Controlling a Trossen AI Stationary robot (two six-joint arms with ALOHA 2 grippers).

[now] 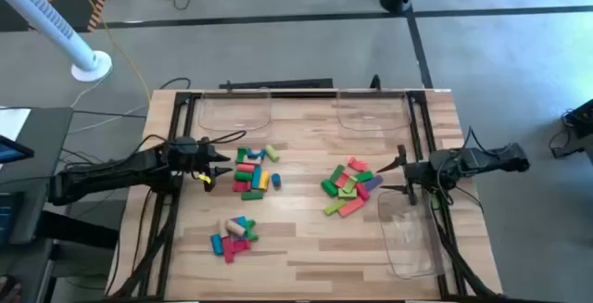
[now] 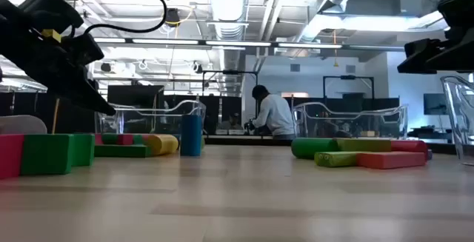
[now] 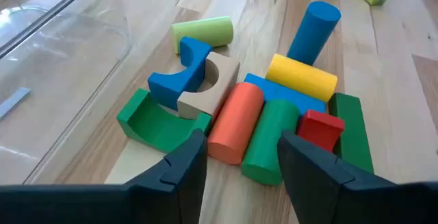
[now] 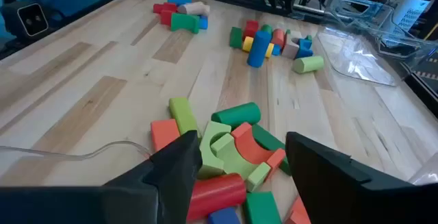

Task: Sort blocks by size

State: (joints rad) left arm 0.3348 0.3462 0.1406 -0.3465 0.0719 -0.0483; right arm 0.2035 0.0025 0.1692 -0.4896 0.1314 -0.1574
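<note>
High view: three clusters of blocks lie on the counter [image 1: 306, 247]. One [image 1: 255, 169] is at about 10 o'clock of centre, just off the left hand [image 1: 215, 164]. One [image 1: 350, 188] is at 3 o'clock, just off the right hand [image 1: 400, 175]. A small one [image 1: 233, 235] is at 7 o'clock. Clear trays [image 1: 233, 113] sit at 12 o'clock and 4 o'clock; none holds a block that I can see.

Low view: both hands hang above the counter, touching nothing. Blocks lie flat, apart from one blue cylinder [image 2: 191, 135] standing upright.

Left wrist view: fingers [image 3: 183, 172] apart, empty, just short of an orange cylinder [image 3: 236, 121] and a green one [image 3: 270, 138] lying side by side.

Right wrist view: fingers [image 4: 174, 166] wide apart, empty, over a red cylinder [image 4: 215, 190] and green arch pieces.

Step, judged: first picks not yet made.

Doing it well: take an outer piece, jaws across its short side. The two cylinders touch, so come straight down on one to avoid dragging its neighbour.
</note>
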